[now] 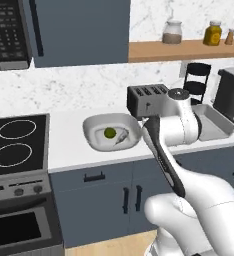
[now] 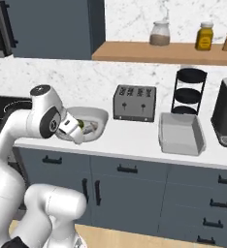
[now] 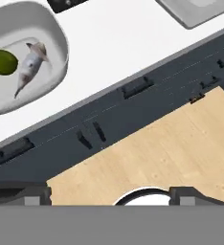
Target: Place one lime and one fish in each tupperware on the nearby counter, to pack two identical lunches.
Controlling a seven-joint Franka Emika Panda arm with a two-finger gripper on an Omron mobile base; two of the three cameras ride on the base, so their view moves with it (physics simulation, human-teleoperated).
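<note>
A white kitchen counter is seen with a dark four-slot toaster standing at the back. Just left of the toaster, a whiter tupperware rests on the counter; a lime and a small silvery fish lie inside it, side by side and close together. To the right of the toaster, a light grey tupperware is set on the same counter. In front of the toaster, the white arm is raised over the counter edge. The gripper is pointed down at the wooden floor and the dark cabinet doors, its jaws spread wide with nothing between them.
</note>
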